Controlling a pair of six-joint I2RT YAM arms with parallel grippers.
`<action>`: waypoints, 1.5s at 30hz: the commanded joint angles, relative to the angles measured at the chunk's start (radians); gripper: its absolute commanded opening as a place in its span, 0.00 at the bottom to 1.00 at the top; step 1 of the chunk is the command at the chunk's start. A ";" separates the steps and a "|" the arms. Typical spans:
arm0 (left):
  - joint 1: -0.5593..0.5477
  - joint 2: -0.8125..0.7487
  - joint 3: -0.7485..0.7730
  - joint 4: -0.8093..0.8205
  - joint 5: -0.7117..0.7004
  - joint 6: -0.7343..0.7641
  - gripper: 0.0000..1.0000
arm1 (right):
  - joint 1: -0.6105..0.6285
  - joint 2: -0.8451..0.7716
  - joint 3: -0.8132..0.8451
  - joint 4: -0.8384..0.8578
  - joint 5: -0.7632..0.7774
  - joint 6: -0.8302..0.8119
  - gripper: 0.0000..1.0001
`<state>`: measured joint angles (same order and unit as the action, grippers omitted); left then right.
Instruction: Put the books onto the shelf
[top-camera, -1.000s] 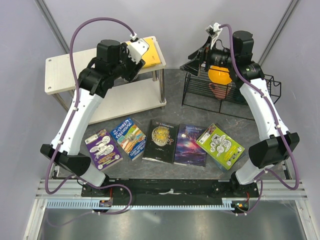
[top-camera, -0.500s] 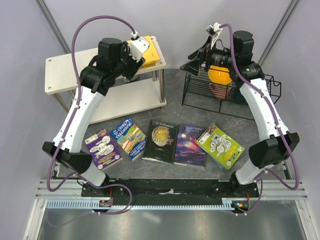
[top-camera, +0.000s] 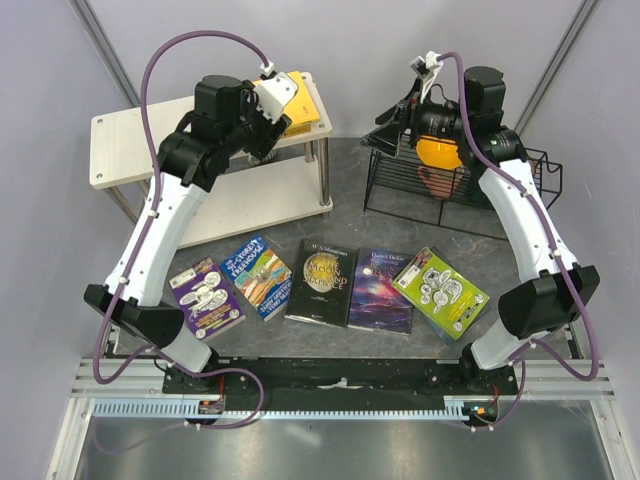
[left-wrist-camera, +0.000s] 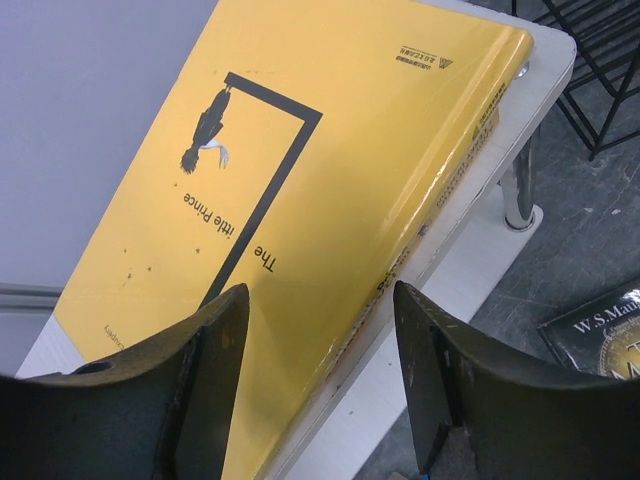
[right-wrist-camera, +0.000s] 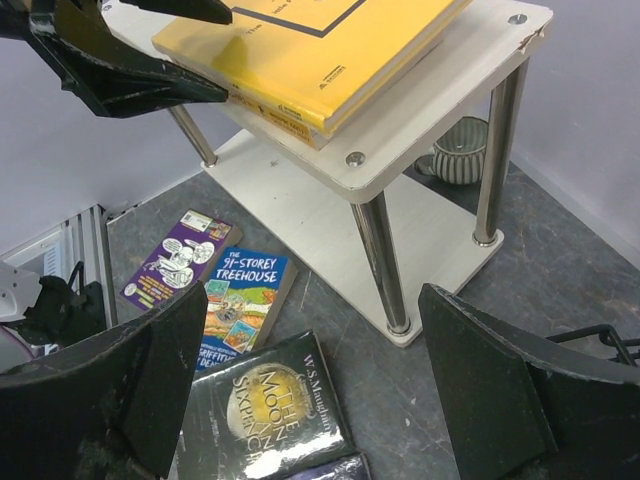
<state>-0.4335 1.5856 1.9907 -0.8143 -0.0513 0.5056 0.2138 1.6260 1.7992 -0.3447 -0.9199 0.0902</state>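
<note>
Five lie in a row at the near side of the table (top-camera: 400, 228): from left to right, the purple cartoon book (top-camera: 206, 298), blue Treehouse book (top-camera: 257, 275), black-and-gold book (top-camera: 321, 282), dark galaxy book (top-camera: 382, 290) and lime-green book (top-camera: 441, 292). Farther back I see the shelf (top-camera: 130, 140), with two yellow books (right-wrist-camera: 330, 60) stacked on the right end of its top board. My left gripper (left-wrist-camera: 320, 300) hovers over the upper one, jaws apart, holding nothing. At far right, my right gripper (right-wrist-camera: 315, 300) hangs wide open above the black wire rack (top-camera: 400, 185).
</note>
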 joint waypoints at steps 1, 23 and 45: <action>0.002 -0.090 0.000 0.021 0.011 -0.053 0.68 | -0.002 -0.060 -0.029 0.035 -0.027 -0.013 0.95; 0.010 -0.669 -0.651 0.251 0.303 -0.659 1.00 | -0.005 -0.305 -0.380 -0.198 0.234 -0.337 0.98; -0.008 -0.966 -1.425 0.656 0.676 -1.323 0.93 | -0.057 -0.529 -0.756 -0.414 0.273 -0.681 0.98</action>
<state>-0.4274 0.5911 0.6071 -0.2562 0.5331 -0.6941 0.1589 1.1084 1.0824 -0.6537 -0.6132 -0.3775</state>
